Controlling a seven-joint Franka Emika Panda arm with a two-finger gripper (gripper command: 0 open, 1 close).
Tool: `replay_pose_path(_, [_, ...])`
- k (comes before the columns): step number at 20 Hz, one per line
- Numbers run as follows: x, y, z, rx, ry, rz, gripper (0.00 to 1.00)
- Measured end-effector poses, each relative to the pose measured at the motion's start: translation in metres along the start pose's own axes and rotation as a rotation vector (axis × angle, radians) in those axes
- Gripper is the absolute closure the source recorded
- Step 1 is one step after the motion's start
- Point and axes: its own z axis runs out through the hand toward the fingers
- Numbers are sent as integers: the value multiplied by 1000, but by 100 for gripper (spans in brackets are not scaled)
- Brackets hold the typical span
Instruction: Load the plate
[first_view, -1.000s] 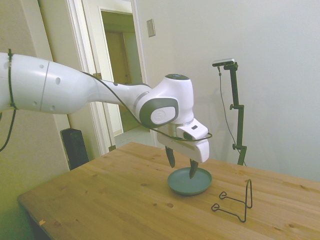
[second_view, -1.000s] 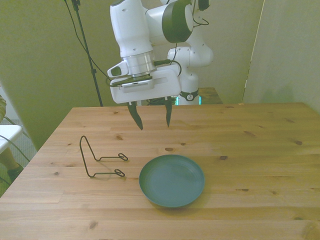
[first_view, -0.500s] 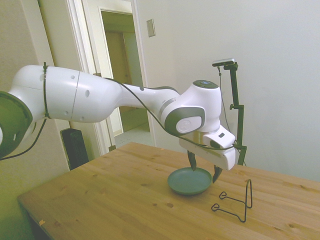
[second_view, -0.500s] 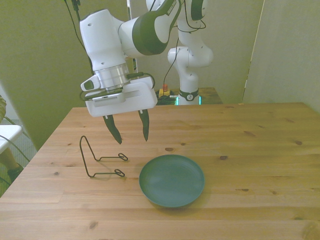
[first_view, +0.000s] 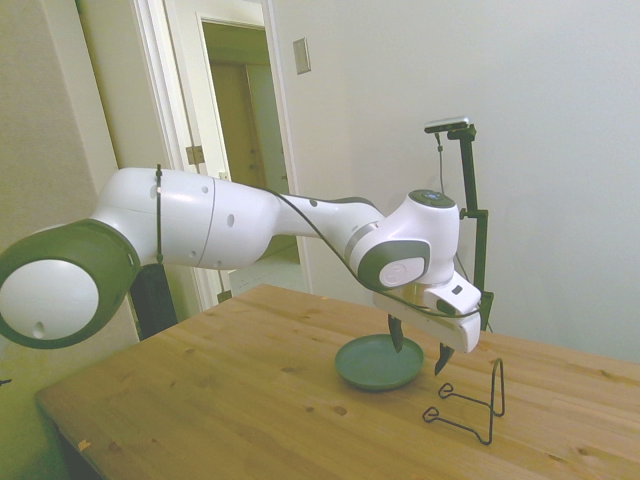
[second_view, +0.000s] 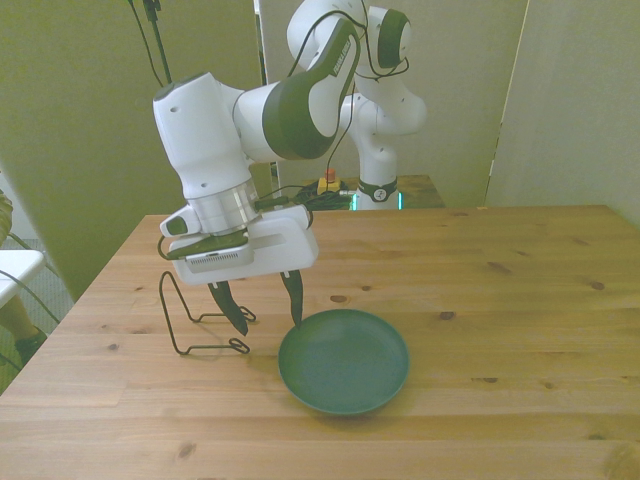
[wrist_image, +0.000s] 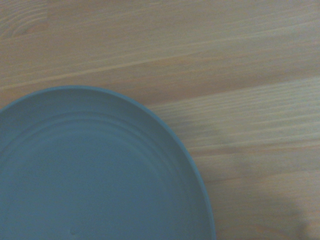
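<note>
The plate (second_view: 350, 365) is a round teal dish lying flat on the wooden table (second_view: 500, 300). It also shows in the side view (first_view: 372, 366), and part of it fills the wrist view (wrist_image: 95, 170). My gripper (second_view: 268, 320) hangs low over the table at the plate's edge on the front view's left, open and holding nothing. One finger hangs by the plate's rim and the other by the feet of the black wire stand (second_view: 205, 349). From the side, the gripper (first_view: 419, 347) sits between plate and stand.
The thin wire stand (first_view: 497, 390) rests upright on the table just beside the plate. Bare wood (wrist_image: 225, 75) surrounds the plate. A doorway and wall lie behind the table in the side view.
The arm has stretched out and the open gripper has come down toward the table, from behind the plate to its rim beside the stand. Plate and stand have not moved.
</note>
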Motion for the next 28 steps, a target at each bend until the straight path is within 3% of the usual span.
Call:
replay_pose_path(9, [-2, -4, 20, -6, -24, -21, 0])
replay_pose_path(10, [-2, -5, 21, -6, -26, -29, 100])
replay_pose_path(28, [-3, -1, 42, 9, -83, -80, 100])
